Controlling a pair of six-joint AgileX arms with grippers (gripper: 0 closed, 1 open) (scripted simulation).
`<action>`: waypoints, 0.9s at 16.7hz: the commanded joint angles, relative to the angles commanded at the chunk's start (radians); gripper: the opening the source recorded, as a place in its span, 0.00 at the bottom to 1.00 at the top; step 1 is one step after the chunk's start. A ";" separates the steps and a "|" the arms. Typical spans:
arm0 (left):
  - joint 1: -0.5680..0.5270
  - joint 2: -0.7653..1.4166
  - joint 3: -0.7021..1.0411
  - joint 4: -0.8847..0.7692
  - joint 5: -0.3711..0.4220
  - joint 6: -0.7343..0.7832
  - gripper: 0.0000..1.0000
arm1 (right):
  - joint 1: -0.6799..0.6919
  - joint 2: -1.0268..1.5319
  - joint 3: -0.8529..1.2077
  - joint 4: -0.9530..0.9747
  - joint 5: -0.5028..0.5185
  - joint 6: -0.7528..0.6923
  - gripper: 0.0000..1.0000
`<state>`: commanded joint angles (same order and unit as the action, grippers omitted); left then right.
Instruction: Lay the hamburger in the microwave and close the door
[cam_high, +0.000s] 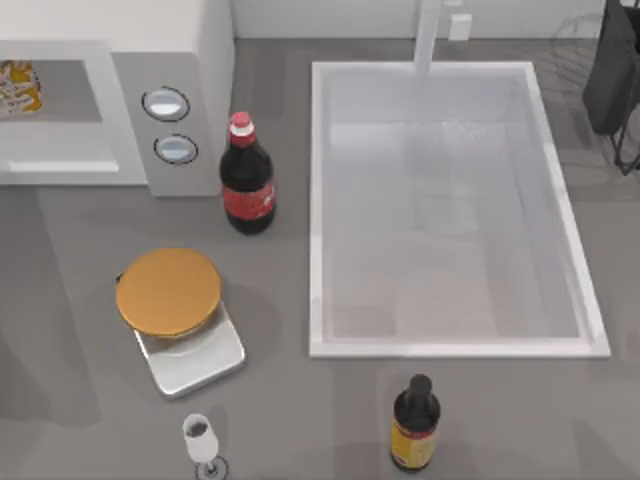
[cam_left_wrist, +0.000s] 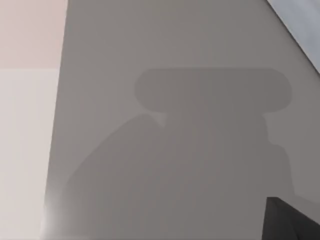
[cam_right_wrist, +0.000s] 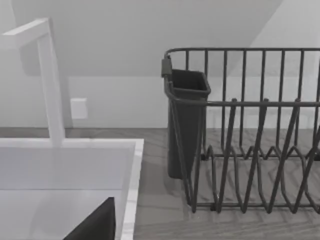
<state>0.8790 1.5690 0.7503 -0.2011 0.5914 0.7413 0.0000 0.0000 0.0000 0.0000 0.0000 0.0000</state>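
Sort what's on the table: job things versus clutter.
Job: hamburger, seen through the door window of the microwave.
Clutter: cola bottle, kitchen scale, sink, dark sauce bottle, small glass, dish rack.

hamburger (cam_high: 20, 85) in microwave (cam_high: 170, 60) | cola bottle (cam_high: 246, 176) right of microwave

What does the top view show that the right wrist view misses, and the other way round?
Top view alone: the microwave with the hamburger behind the door, a cola bottle, a kitchen scale, a dark bottle and a small glass. Right wrist view alone: most of the dish rack. Both: the sink, faucet and the rack's utensil cup.
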 joint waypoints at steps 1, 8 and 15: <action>0.000 -0.001 -0.001 0.001 0.000 -0.001 0.00 | 0.000 0.000 0.000 0.000 0.000 0.000 1.00; -0.054 -0.060 -0.056 0.018 -0.031 -0.056 0.00 | 0.000 0.000 0.000 0.000 0.000 0.000 1.00; -0.274 -0.285 -0.259 0.096 -0.162 -0.264 0.00 | 0.000 0.000 0.000 0.000 0.000 0.000 1.00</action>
<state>0.6048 1.2842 0.4916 -0.1048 0.4298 0.4776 0.0000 0.0000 0.0000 0.0000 0.0000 0.0000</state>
